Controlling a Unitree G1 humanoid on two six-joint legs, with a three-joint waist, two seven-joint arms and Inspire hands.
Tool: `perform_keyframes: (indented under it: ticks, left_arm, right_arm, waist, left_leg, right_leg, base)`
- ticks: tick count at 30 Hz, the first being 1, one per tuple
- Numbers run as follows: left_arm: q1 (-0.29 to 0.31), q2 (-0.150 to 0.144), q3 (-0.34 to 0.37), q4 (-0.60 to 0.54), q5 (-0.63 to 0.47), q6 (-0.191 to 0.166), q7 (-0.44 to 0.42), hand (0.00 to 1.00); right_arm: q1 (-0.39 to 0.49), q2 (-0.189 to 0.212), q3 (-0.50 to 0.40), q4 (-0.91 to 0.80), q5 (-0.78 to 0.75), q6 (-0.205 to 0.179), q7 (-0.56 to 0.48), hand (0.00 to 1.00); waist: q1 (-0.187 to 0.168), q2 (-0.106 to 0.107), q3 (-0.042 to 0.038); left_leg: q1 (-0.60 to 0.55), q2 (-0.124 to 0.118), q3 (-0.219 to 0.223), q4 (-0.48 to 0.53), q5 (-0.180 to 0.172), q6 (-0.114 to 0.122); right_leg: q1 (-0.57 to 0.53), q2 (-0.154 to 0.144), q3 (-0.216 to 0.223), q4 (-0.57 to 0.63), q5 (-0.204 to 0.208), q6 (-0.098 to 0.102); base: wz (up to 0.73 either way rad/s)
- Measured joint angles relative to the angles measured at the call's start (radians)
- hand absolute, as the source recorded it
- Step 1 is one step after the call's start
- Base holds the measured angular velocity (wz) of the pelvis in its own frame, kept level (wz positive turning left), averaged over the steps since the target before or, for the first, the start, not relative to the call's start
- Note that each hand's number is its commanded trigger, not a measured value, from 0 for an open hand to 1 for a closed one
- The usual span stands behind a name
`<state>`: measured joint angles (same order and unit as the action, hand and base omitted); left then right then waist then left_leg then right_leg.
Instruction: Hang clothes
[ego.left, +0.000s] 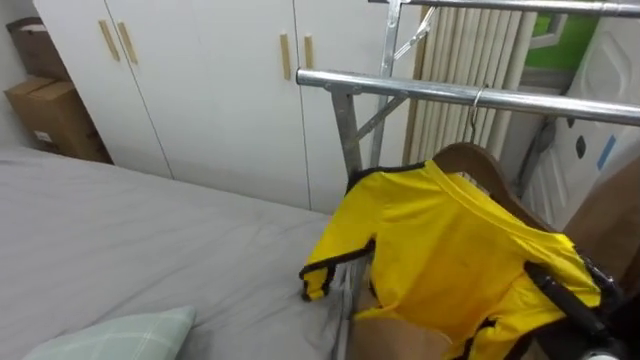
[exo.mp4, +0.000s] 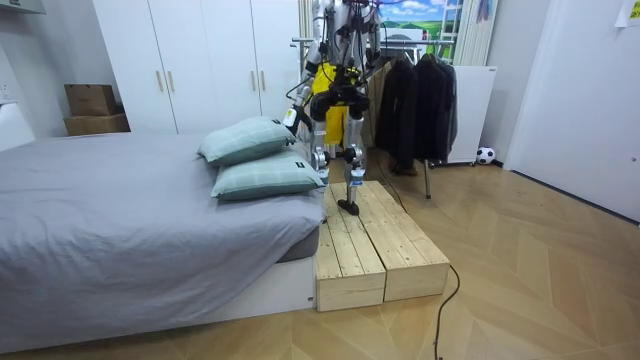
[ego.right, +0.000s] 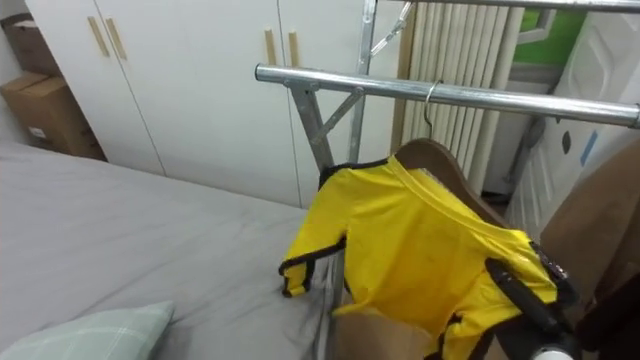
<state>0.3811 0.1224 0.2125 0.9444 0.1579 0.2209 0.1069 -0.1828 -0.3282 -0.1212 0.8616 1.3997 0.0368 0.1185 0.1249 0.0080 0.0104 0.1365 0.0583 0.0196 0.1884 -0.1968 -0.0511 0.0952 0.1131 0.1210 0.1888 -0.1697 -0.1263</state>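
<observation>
Hanging by its hook from the metal rail (ego.left: 430, 90), wooden hanger (ego.left: 478, 162) carrying yellow shirt (ego.left: 440, 250); right hand (ego.left: 585, 300) at the shirt's shoulder, grasp impossible to tell; risk: a snagged withdrawal could unhook the hanger or drag the shirt off.

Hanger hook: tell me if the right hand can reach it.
Probably yes: the hook sits bare on the rail above the shirt, nothing between it and the right hand at the shirt's shoulder.

Bright yellow shirt (ego.left: 450, 250) with black trim on a brown hanger (ego.left: 490, 175), under a silver rail (ego.left: 470, 95). Grey bed (ego.left: 150, 240), pale green checked pillow (ego.left: 120, 335) at its near edge, white wardrobe (ego.left: 200, 90), brown boxes (ego.left: 55, 115).
</observation>
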Motion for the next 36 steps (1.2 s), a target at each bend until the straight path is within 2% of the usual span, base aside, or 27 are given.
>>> perform_keyframes:
  ticks: [4,11,15,22,36]
  left_arm:
    - [0.008,-0.001,-0.001,0.000,-0.013,0.000,0.000,0.00]
    - [0.018,-0.008,-0.002,-0.001,-0.017,-0.001,0.015,0.00]
    - [0.029,-0.012,-0.002,-0.002,-0.034,-0.009,0.021,0.00]
    - [0.030,-0.014,-0.002,0.001,-0.039,-0.015,0.022,0.00]
    - [0.038,-0.022,-0.006,0.027,-0.061,-0.037,0.041,0.00]
  right_arm:
    - [0.007,0.009,-0.001,-0.017,0.053,-0.005,0.005,0.00]
    - [0.041,0.012,-0.010,-0.059,0.057,-0.028,0.007,0.00]
    - [0.077,0.034,-0.015,-0.062,0.057,-0.039,0.007,0.00]
    - [0.093,0.056,-0.016,-0.064,0.057,-0.039,0.008,0.00]
    - [0.116,0.064,-0.016,-0.049,0.042,-0.039,0.048,0.00]
  waist:
    - [-0.008,-0.003,0.0006]
    - [-0.010,-0.004,-0.0003]
    - [-0.012,-0.005,-0.0009]
    - [-0.014,-0.004,-0.0011]
    - [-0.021,-0.007,-0.0032]
  left_leg:
    - [0.001,0.000,0.003,-0.002,0.000,0.000]
    - [0.003,-0.001,0.004,-0.002,0.000,0.000]
    - [0.007,-0.001,0.010,-0.003,0.000,0.000]
    - [0.008,-0.001,0.011,-0.003,0.000,0.000]
    - [0.013,-0.001,0.011,-0.003,0.000,0.000]
  right_leg:
    - [0.000,0.000,0.003,-0.001,0.000,0.000]
    - [0.000,0.000,0.013,-0.003,-0.001,0.001]
    - [0.003,0.000,0.017,-0.004,-0.001,0.001]
    - [0.003,0.000,0.018,-0.003,-0.001,0.002]
    - [0.008,0.000,0.016,-0.003,-0.001,0.002]
  base:
    - [-0.03]
    - [-0.02]
    - [-0.03]
    - [0.00]
    - [0.00]
